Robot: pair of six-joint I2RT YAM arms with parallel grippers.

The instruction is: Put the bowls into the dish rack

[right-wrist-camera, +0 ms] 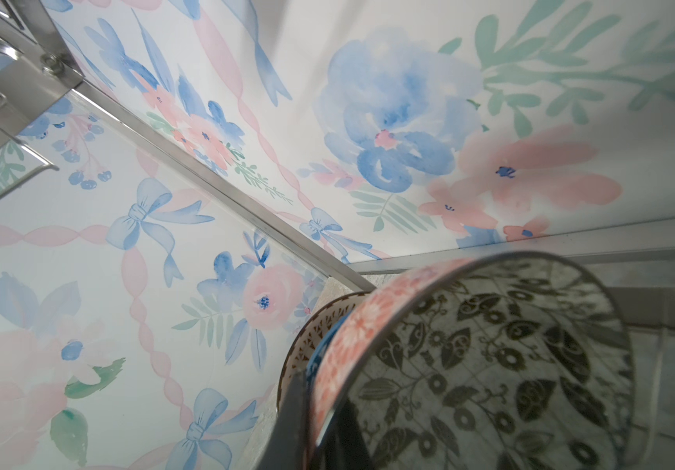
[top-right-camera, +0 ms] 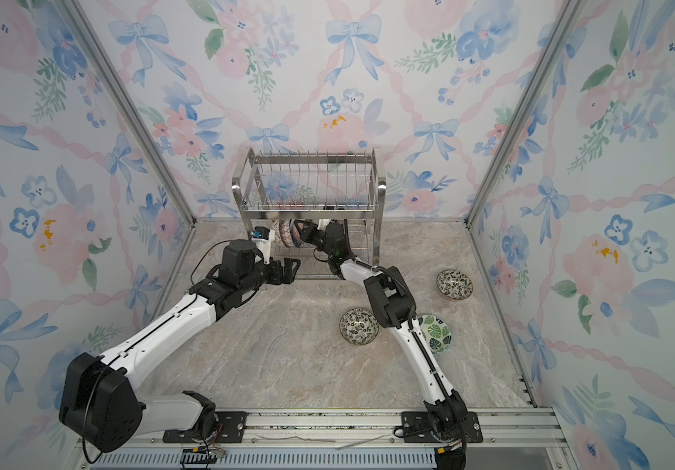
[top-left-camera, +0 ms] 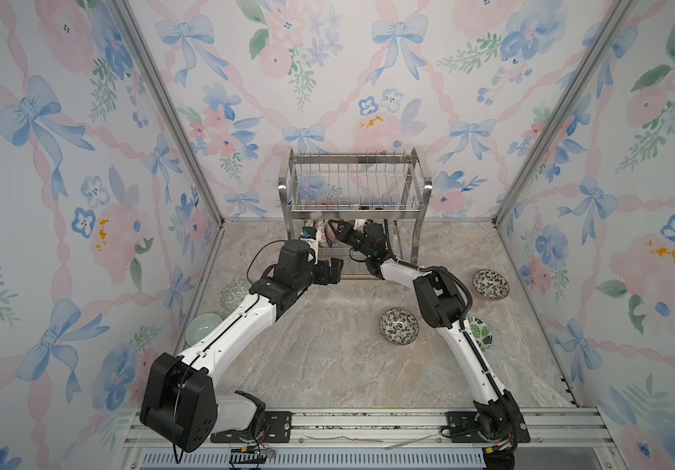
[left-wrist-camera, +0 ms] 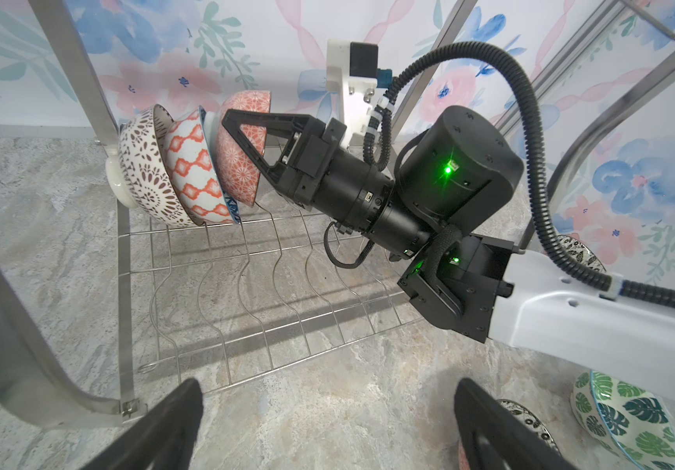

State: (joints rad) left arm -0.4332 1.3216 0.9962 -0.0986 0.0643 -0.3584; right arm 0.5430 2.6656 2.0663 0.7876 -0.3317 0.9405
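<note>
The right gripper (left-wrist-camera: 228, 120) pinches the pink bowl (left-wrist-camera: 235, 177) inside the dish rack (top-left-camera: 352, 208); the left gripper (top-left-camera: 332, 270) hangs spread before it

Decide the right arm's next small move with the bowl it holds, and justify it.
Probably open the right jaws: the coral-patterned ceramic bowl they pinch by its rim seems to stand on edge in the steel wire dish rack's lower tier, leaning on the neighbouring bowls.
</note>
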